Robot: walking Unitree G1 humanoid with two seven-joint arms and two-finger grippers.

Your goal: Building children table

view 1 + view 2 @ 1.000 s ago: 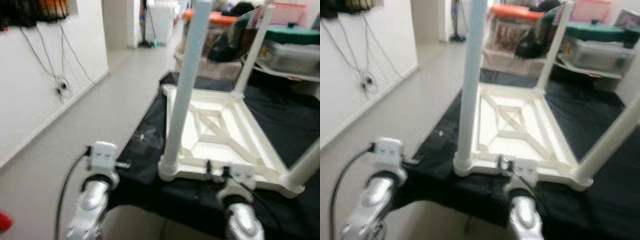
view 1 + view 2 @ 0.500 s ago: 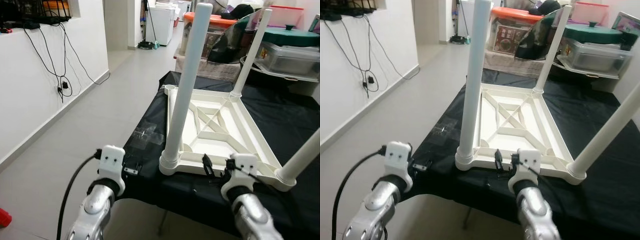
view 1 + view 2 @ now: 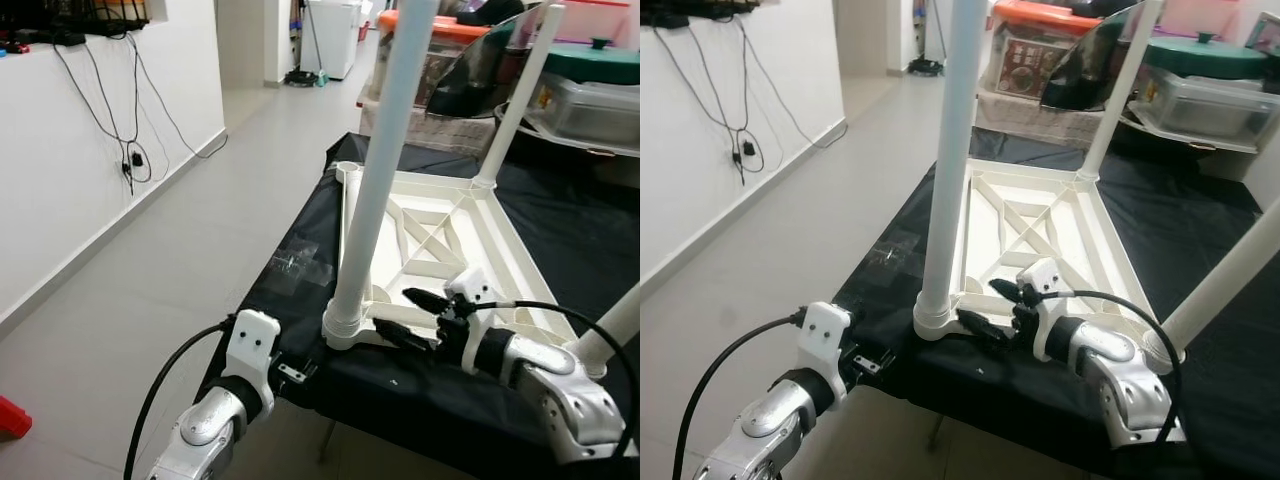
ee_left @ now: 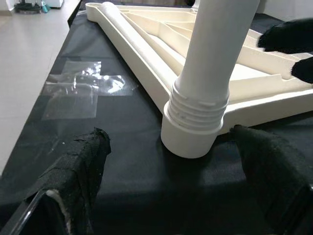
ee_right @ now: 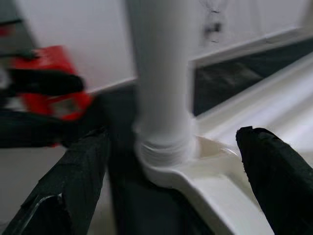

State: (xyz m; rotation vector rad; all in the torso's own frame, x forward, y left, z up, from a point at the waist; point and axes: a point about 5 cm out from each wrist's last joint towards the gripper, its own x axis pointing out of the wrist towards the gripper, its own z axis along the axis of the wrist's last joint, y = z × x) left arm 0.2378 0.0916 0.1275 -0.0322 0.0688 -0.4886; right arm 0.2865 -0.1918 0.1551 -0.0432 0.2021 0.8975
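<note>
Right gripper (image 3: 412, 315) first: from the left eye we see its fingers spread and empty, reaching in from four o'clock toward the base of the near leg (image 3: 375, 205). Half a second back it sat square below the table's edge; now the arm has swung sideways and the tips point at the leg's socket (image 3: 345, 325). The left gripper (image 3: 295, 372) waits at seven o'clock, by the edge of the black cloth (image 3: 300, 230); we cannot tell how its fingers stand here. The table (image 3: 440, 235) lies upside down on the cloth, legs up.

From the right eye the same holds: the right gripper's tips sit just beside the socket, not touching the leg.

The left wrist view shows its own fingers (image 4: 80, 166) apart, flanking the socket and its threaded collar, with strips of clear tape on the cloth at ten o'clock.

The right wrist view, blurred, frames the leg between open fingers.

We judge both grippers are closing in on this leg, probably to tighten it.
</note>
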